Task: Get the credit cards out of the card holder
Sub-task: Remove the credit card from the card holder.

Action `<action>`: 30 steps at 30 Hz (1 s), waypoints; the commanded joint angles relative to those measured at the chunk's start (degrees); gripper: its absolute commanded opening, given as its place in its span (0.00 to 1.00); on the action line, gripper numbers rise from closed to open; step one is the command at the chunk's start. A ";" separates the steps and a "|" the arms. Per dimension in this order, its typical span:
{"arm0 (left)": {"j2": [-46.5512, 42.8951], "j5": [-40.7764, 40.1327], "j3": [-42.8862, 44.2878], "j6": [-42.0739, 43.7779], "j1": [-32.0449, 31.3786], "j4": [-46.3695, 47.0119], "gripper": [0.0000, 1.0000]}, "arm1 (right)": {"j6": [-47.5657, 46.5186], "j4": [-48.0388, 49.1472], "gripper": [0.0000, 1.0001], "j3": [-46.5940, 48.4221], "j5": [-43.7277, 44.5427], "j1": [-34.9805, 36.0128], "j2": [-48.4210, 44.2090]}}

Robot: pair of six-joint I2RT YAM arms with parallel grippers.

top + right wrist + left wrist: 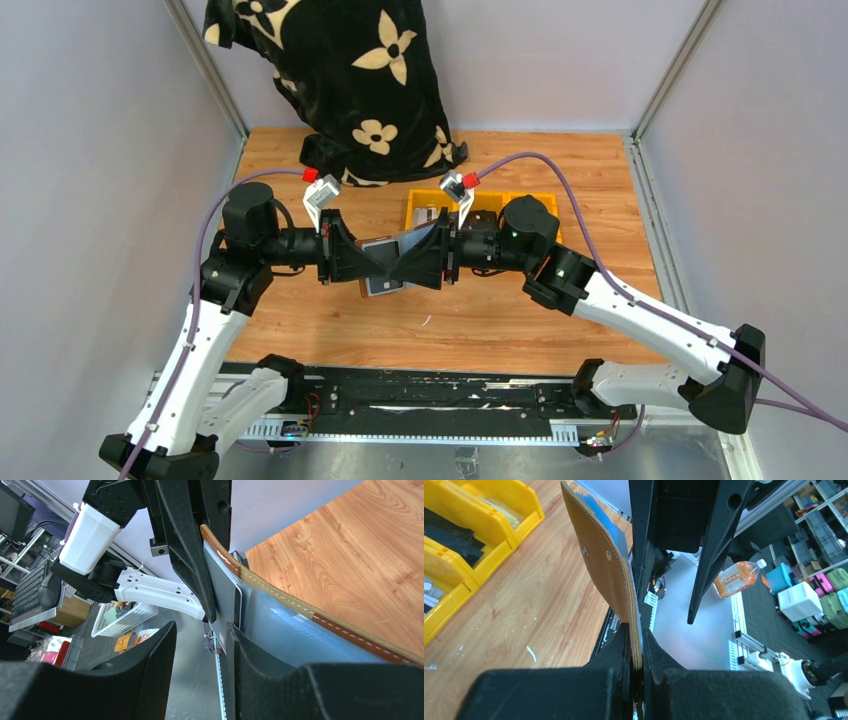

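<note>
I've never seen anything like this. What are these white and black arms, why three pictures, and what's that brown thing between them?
Two robot arms are bolted to a wooden table. One picture looks down from above; the other two come from cameras on each wrist. The brown thing is a card holder, lifted off the table. The left gripper has its fingers shut on the holder's edge. The right gripper has its fingers apart, around the edge of a grey card sticking out of the clear sleeve. Yellow bins sit behind, and a flowered black cloth.

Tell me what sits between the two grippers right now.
The brown card holder spans that gap: pinched by the left gripper, a pale card showing between the right gripper's fingers. Overhead view shows it.
</note>
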 commanded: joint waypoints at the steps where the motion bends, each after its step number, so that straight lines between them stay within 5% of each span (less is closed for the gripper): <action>1: -0.99 4.77 0.15 -1.97 0.08 2.73 0.00 | -0.01 -0.27 0.44 -0.46 1.69 -0.06 -1.83; 10: -2.08 7.12 -0.07 -4.94 0.08 5.31 0.00 | 0.45 -1.44 0.42 -2.28 2.30 -1.24 -3.68; 18: -2.18 6.92 -0.64 -5.74 0.08 6.40 0.00 | 5.68 7.43 0.38 -2.02 -2.13 -1.24 -0.14; 22: -2.12 6.82 -1.57 -5.99 0.08 7.28 0.02 | 8.42 11.98 0.27 -1.55 -4.02 -1.24 2.22; 27: -2.30 8.64 -1.02 -6.26 0.08 7.39 0.12 | 10.51 14.51 0.00 -3.75 -4.24 -2.02 1.81; 30: -2.30 10.52 -0.84 -6.65 0.08 7.31 0.19 | 12.40 17.31 0.00 -5.27 -5.77 -3.11 0.74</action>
